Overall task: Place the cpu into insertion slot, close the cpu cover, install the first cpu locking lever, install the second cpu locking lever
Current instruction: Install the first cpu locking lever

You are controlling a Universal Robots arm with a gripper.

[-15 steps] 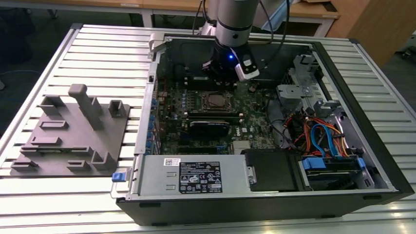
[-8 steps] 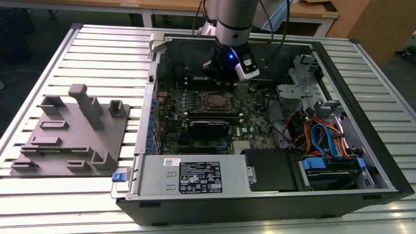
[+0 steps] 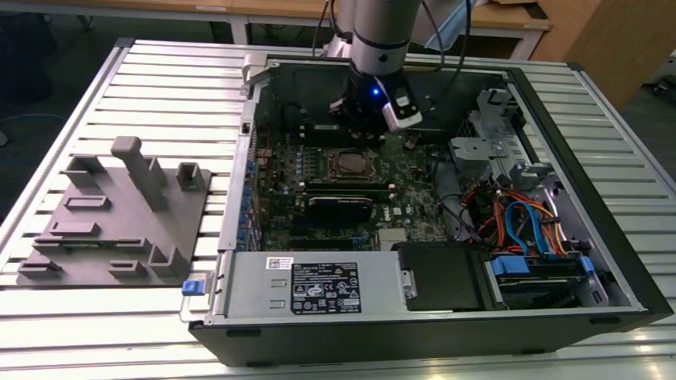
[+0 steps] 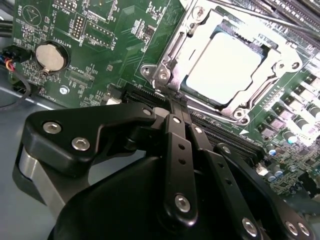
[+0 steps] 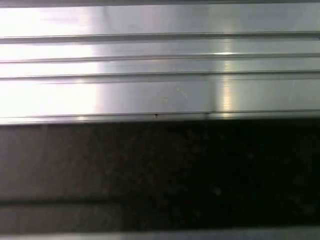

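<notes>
We see an open computer case (image 3: 423,317) lying on its side on the slatted metal tabletop (image 3: 95,332), toward the tabletop's far edge and filling most of its width. A grey fixture plate (image 3: 116,229) with upright blocks rests on the tabletop beside the case, on the exterior view's left.

Inside the case, the green circuit board (image 3: 412,186) carries the insertion slot (image 3: 350,163). In the second wrist view the cpu (image 4: 225,62) already lies flat in the insertion slot (image 4: 172,47), its pale metal top facing up, and the cpu cover (image 4: 200,22) is folded down around it, with the chip showing through the cover's window.

Our end effector (image 4: 174,100) is closed, its black fingers (image 4: 182,112) pressed together and holding nothing. The tips sit just at the socket's edge, where the cover's metal rim meets the board. In the exterior view the arm (image 3: 377,32) comes down from the tabletop's far edge, above the socket area.
</notes>
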